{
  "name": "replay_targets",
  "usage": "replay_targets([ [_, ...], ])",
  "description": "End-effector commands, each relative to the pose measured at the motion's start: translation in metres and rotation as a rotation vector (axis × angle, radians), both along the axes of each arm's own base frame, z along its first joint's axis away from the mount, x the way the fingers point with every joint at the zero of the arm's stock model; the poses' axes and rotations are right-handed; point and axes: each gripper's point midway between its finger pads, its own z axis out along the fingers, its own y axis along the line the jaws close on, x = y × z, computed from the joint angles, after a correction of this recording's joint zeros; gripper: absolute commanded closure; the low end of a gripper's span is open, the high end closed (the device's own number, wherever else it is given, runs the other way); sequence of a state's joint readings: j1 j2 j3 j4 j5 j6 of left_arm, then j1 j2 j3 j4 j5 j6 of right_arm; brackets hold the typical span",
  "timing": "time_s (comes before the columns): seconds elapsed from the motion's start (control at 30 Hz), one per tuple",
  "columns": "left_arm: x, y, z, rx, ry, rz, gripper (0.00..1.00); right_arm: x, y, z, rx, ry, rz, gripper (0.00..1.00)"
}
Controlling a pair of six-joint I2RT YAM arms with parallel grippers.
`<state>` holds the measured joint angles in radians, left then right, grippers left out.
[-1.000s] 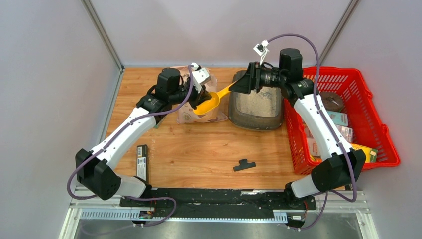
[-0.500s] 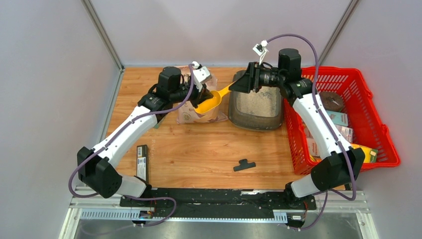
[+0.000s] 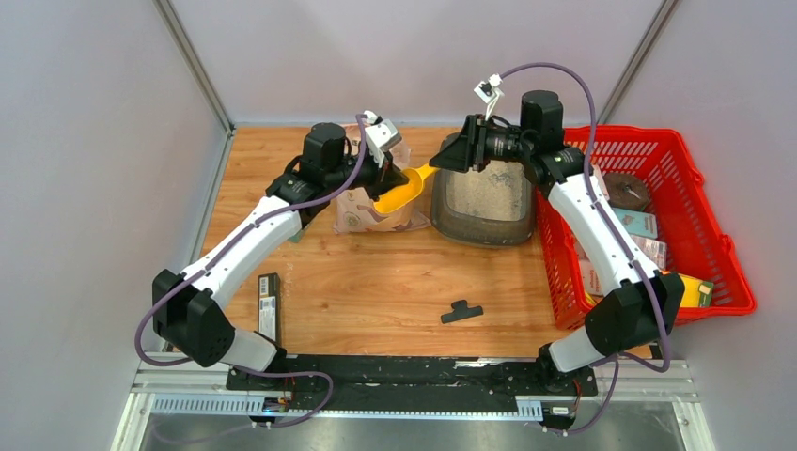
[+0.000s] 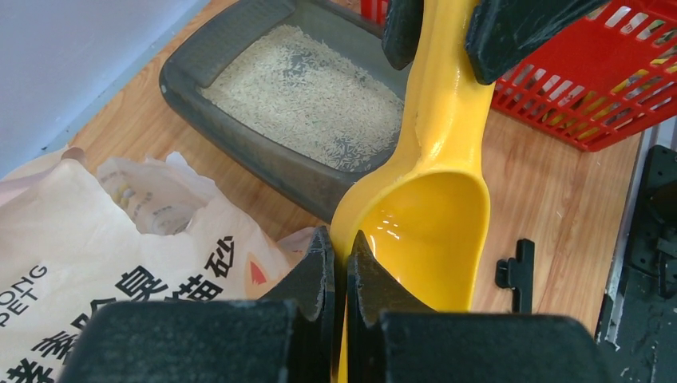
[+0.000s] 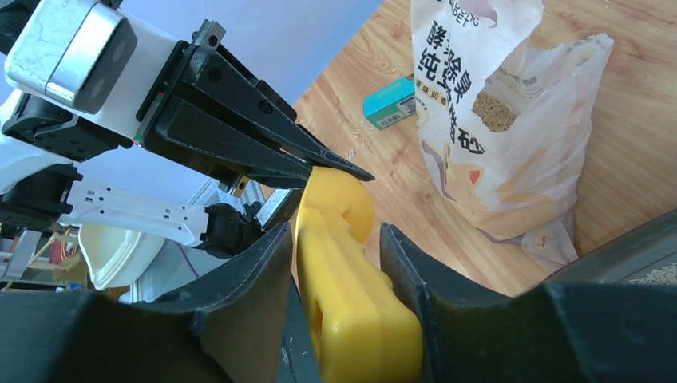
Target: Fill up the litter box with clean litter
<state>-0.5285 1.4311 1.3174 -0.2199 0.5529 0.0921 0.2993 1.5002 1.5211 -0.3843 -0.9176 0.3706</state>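
Left tool (image 4: 342,244) is clamped on the rim of a yellow scoop (image 4: 427,223), steadying its empty bowl above the bag (image 4: 96,263). Right tool (image 5: 335,233) straddles the handle, seemingly for a handover; I cannot tell whether it grips. Litter box (image 3: 484,228) sits at the bench's (image 3: 376,291) far edge beside a red basket (image 3: 648,132), its long axis running far to near, with litter (image 4: 311,96) thinly inside. The scoop's handle points toward it.

Yellow scoop (image 4: 431,223), dark grey litter box (image 4: 185,80), pale beige litter (image 4: 311,96), red mesh basket (image 3: 742,303).
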Motion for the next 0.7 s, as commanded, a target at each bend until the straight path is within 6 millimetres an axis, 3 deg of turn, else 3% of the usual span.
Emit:
replay_targets([
  [0.0, 0.007, -0.006, 0.028, -0.068, -0.041, 0.006, 1.00, 0.001, 0.007, 0.022, 0.029, -0.076, 0.007, 0.54],
  [0.1, 0.006, -0.006, 0.027, -0.063, -0.039, 0.004, 1.00, 0.002, 0.007, 0.023, 0.027, -0.084, 0.003, 0.61],
  [0.17, 0.008, -0.006, 0.027, -0.064, -0.042, 0.007, 1.00, 0.002, 0.008, 0.022, 0.029, -0.083, 0.011, 0.78],
  [0.23, 0.010, -0.005, 0.028, -0.058, -0.047, 0.017, 0.83, 0.003, 0.007, 0.024, 0.028, -0.095, 0.012, 1.00],
  [0.3, 0.011, -0.001, 0.031, -0.042, -0.061, 0.033, 0.59, 0.007, 0.006, 0.028, 0.023, -0.109, -0.001, 1.00],
  [0.4, 0.018, 0.018, 0.048, -0.034, -0.111, 0.060, 0.44, 0.015, 0.001, 0.042, 0.015, -0.160, -0.022, 1.00],
  [0.6, 0.049, 0.089, 0.094, 0.010, -0.216, 0.147, 0.29, 0.048, -0.026, 0.059, -0.055, -0.267, -0.145, 1.00],
  [0.67, 0.061, 0.101, 0.089, 0.089, -0.273, 0.120, 0.27, 0.058, -0.035, 0.065, -0.071, -0.309, -0.185, 1.00],
])
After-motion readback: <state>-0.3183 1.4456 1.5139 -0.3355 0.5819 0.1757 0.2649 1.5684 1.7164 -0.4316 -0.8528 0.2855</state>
